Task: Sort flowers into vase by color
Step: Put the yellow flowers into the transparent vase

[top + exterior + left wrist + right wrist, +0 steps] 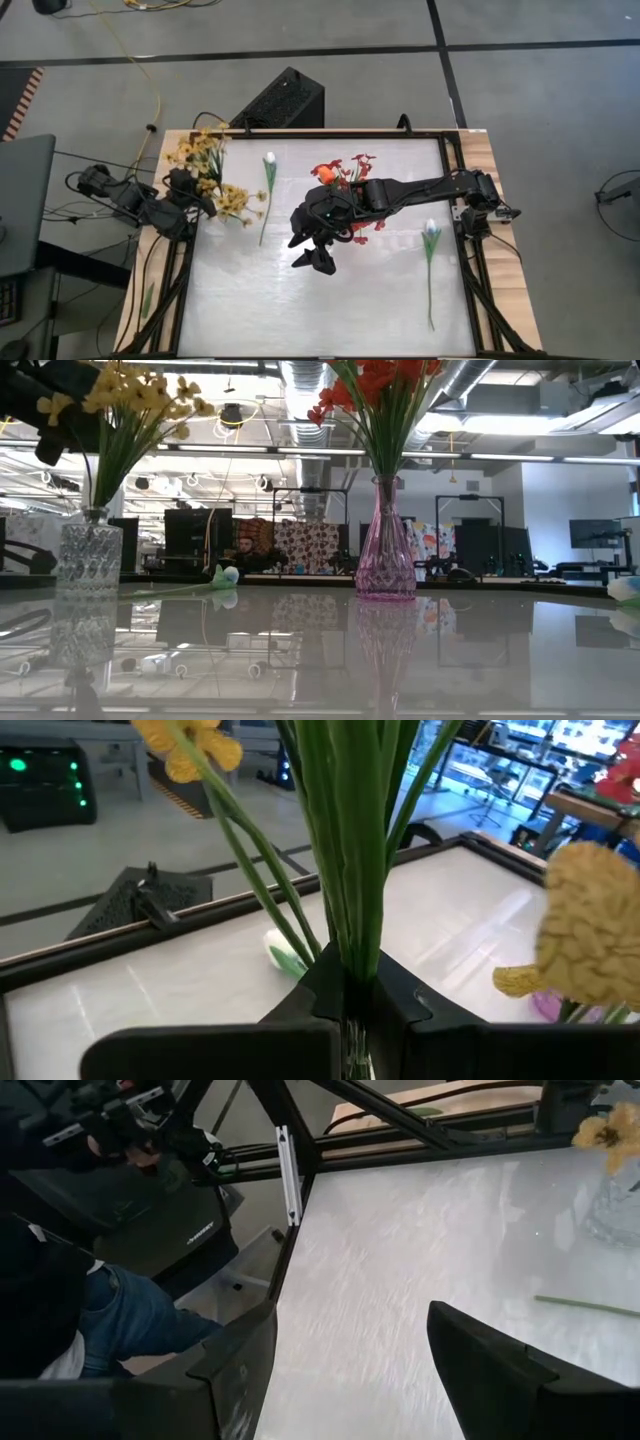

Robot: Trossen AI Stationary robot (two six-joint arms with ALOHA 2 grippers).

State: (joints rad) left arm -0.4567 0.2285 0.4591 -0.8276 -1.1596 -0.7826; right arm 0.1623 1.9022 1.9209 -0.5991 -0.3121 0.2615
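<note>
Yellow blossom sprays [130, 395] stand in a clear cut-glass vase [90, 560] at the table's left. My left gripper [350, 1010] is shut on their green stems above the vase. Red blossom sprays [375, 385] stand in a pink glass vase [386, 550] near the far middle. One white tulip [268, 190] lies flat between the two vases. A second white tulip [430, 265] lies flat at the right. My right gripper [312, 245] hangs open over the table's middle, near the pink vase, and touches nothing. My left gripper pinches the bunch of green stems [345, 935] of the yellow sprays between its two fingers, which lie across the stems. The stems rise upright out of the hold, with yellow blossoms [590, 935] spreading above. The lower ends go down into the clear vase [212, 182].
A raised dark frame [455, 200] edges the white table top. The near half of the table [330, 310] is bare but for the tulip at the right. A black box [280, 100] sits beyond the far edge. A person in jeans [120, 1320] sits off the table's near-left side.
</note>
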